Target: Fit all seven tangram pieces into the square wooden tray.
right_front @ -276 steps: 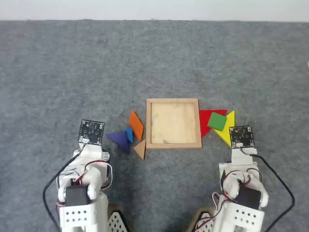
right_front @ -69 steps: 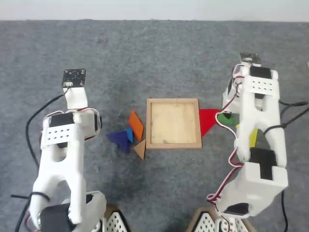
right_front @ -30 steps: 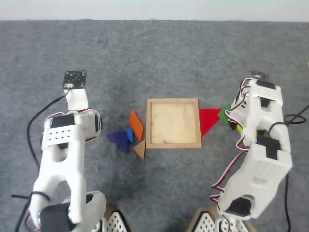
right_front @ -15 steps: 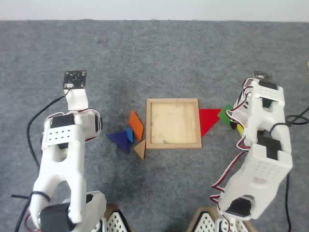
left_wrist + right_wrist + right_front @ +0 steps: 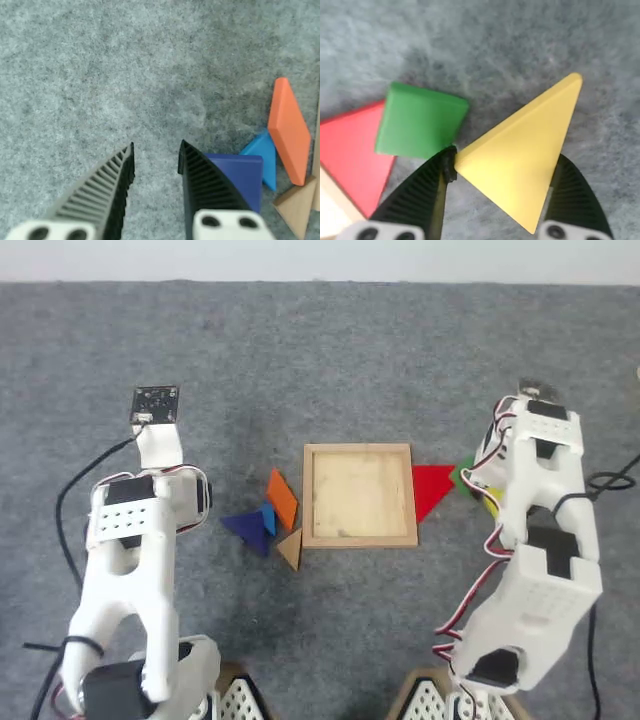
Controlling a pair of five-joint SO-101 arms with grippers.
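Observation:
The square wooden tray lies in the middle with nothing in it. In the right wrist view my right gripper straddles the yellow triangle, and both fingers touch its edges. The green square lies beside it, overlapping the red triangle. From above, the right arm covers most of the yellow triangle. My left gripper is open over bare carpet, right beside the dark blue triangle. The orange parallelogram, small blue triangle and tan triangle lie left of the tray.
Grey carpet covers the whole table. The left arm stands left of the piece cluster. Open carpet stretches behind the tray and in front of it.
Both arms rose from their folded rest and reached out. In the last second the right arm shifted slightly and the green square slid a little toward the tray. The left arm stayed still.

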